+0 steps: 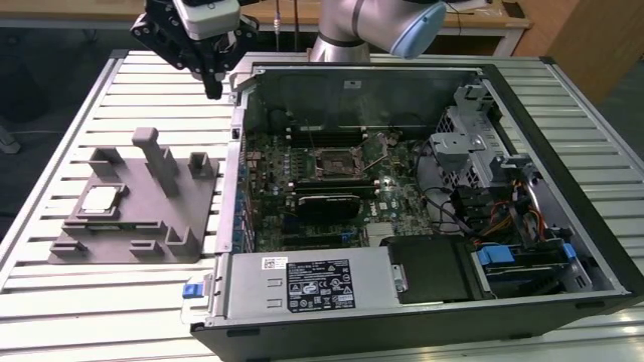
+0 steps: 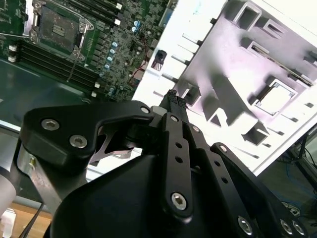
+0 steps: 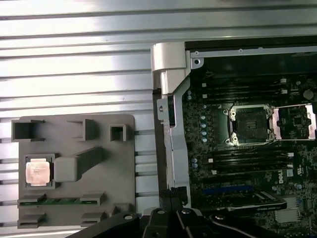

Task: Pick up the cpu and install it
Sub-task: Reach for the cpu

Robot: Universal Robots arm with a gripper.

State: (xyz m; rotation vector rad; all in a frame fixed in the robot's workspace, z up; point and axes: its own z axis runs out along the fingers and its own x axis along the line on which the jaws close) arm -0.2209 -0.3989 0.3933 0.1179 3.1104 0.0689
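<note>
The cpu (image 1: 99,200) is a small silvery square chip lying flat in a recess of the grey plastic fixture (image 1: 151,226) on the slatted table, at the exterior view's left. It also shows in both wrist views as the cpu (image 3: 38,172) (image 2: 275,99). My gripper (image 1: 213,89) hangs above the table behind the fixture, beside the far corner of the computer case, well away from the chip. Its black fingertips (image 2: 173,100) are together with nothing between them. The motherboard socket (image 1: 335,161) (image 3: 247,126) stands bare, with its metal frame (image 3: 294,122) swung open.
The open computer case (image 1: 237,136) lies on its side on the slatted table (image 1: 131,302); its metal wall rises between fixture and motherboard. A tall post sticks up from the fixture. A power supply (image 1: 302,283), drive cage (image 1: 473,136) and cables (image 1: 483,219) crowd the case's near and right parts.
</note>
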